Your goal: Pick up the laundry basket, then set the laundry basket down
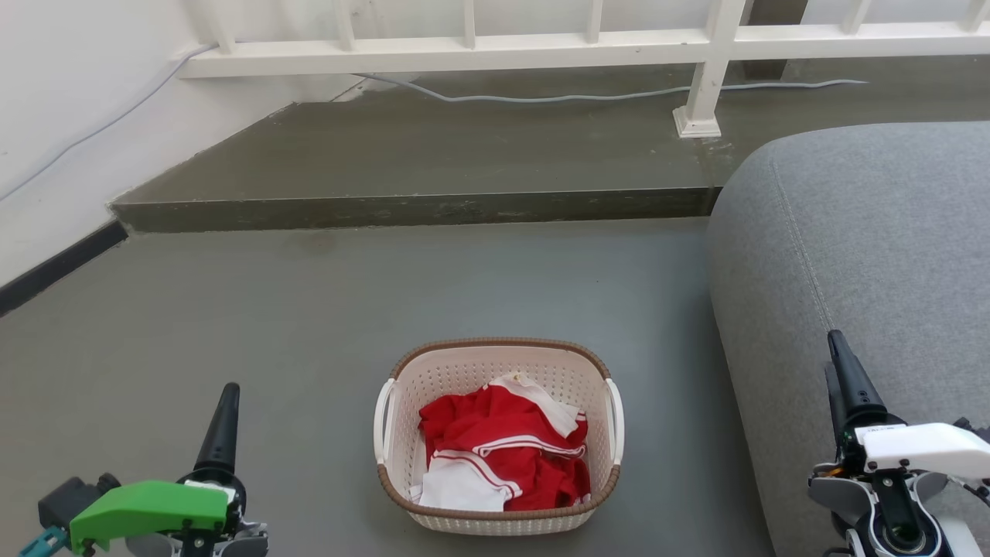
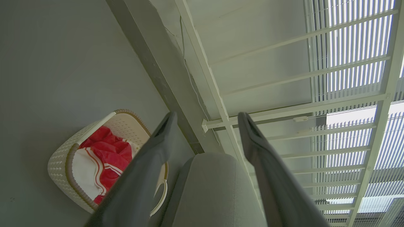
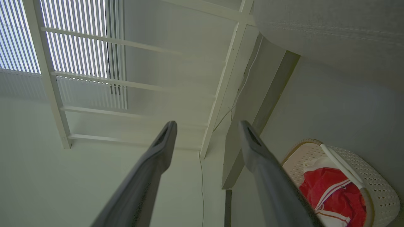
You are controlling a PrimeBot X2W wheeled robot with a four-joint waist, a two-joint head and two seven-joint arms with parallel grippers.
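One laundry basket (image 1: 495, 526) is seen standing on the grey floor (image 1: 232, 309), just beside one grey sofa (image 1: 851, 255). Red-and-white clothing (image 1: 503, 449) is held inside it, and its two white handles are ungrasped. The left gripper (image 2: 207, 116) and the right gripper (image 3: 207, 123) are each spread apart, with nothing pinched.

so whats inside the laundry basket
The laundry basket holds crumpled red clothing with white stripes and some white fabric. The heap covers most of the basket's floor, so anything beneath it cannot be seen.
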